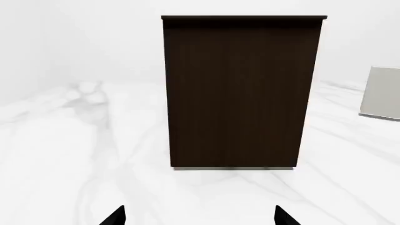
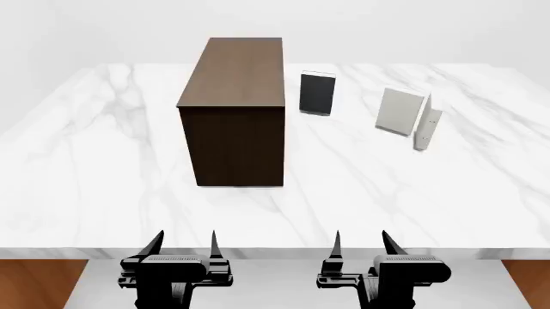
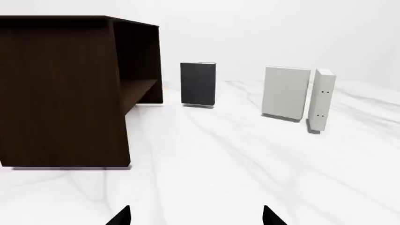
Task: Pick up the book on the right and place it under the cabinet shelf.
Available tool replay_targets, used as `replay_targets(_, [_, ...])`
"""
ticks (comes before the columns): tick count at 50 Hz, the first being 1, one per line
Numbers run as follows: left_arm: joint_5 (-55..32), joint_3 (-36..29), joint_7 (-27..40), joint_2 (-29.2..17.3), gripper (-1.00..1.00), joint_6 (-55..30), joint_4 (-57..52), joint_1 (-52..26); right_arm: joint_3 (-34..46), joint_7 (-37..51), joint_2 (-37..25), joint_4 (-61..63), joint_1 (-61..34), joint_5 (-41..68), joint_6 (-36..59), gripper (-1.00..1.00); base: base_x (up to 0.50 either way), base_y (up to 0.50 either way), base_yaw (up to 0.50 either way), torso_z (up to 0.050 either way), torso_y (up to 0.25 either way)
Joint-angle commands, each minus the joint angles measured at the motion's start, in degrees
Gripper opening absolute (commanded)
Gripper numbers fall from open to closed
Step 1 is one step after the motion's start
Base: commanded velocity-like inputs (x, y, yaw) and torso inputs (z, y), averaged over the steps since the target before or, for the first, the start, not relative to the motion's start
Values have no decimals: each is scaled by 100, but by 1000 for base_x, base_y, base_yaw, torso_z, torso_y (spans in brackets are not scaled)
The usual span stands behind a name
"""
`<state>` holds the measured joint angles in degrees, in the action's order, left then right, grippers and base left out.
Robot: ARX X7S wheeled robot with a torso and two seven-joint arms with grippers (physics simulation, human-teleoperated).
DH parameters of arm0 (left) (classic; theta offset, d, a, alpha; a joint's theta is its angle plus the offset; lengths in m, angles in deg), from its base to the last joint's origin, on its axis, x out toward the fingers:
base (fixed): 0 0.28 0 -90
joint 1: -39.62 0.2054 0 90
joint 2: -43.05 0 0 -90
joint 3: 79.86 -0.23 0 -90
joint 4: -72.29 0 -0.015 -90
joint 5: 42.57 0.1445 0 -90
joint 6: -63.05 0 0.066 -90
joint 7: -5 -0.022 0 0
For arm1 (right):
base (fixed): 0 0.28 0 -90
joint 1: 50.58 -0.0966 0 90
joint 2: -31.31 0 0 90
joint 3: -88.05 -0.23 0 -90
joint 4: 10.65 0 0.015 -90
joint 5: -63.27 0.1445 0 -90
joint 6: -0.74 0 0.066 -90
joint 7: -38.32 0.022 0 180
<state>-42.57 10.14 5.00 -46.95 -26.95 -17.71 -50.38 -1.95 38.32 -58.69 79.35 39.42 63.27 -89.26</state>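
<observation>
In the left wrist view, the big dark cabinet (image 1: 242, 91) stands right ahead and fills the middle; its flat end faces the camera, so the shelf inside is hidden; a pale book (image 1: 381, 91) is cut off by the edge of the picture, and I cannot tell which pale book it is; only two black tips of the left hand (image 1: 198, 216) show, set wide apart and holding nothing.

In the head view, both hands hang at the near edge of the white tabletop (image 2: 429, 193); the right hand (image 2: 361, 248) is spread wide and holds nothing; the book (image 2: 426, 122) we want stands upright, far back on the right, past the right hand and a bit to its right; so the right arm is the nearer one; a greyer pale book (image 2: 400, 111) stands just beside it, and a black book (image 2: 316, 94) stands between that one and the cabinet.

In the right wrist view, the book's thin edge faces the camera and its long side runs up and down; the cabinet's open side shows a shelf (image 3: 140, 89) with a gap under it; how deep the gap goes is hard to see.
</observation>
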Motion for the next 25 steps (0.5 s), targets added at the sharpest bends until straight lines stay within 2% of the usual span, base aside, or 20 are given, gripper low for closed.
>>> replay_targets(1, [-57, -132, 96, -96, 100, 13, -92, 48, 122, 152, -82, -62, -66, 57, 253, 100, 0, 0, 0, 0, 0])
replay_targets(4, [-74, -235, 193, -165, 100, 47, -309, 146, 201, 268, -139, 109, -67, 158, 640, 100, 0, 0, 0, 0, 0])
replay_targets(9, [-212, -333, 196, -273, 100, 139, -585, 278, 280, 346, -209, 403, 59, 238, 677, 100, 0, 0, 0, 3, 0])
replay_targets(14, [-466, -376, 62, -420, 100, -11, -1110, 386, 288, 399, -285, 890, 154, 403, 751, 100, 0, 0, 0, 44, 0])
replay_targets(18, [-702, -320, 59, -559, 100, -581, -2002, 314, 304, 492, -381, 1963, 244, 508, 1434, 100, 0, 0, 0, 50, 0])
replay_targets(25, [-1134, -187, 234, -720, 100, -1912, -3335, -477, 97, 732, -537, 3986, -234, 802, 3019, 100, 0, 0, 0, 50, 0])
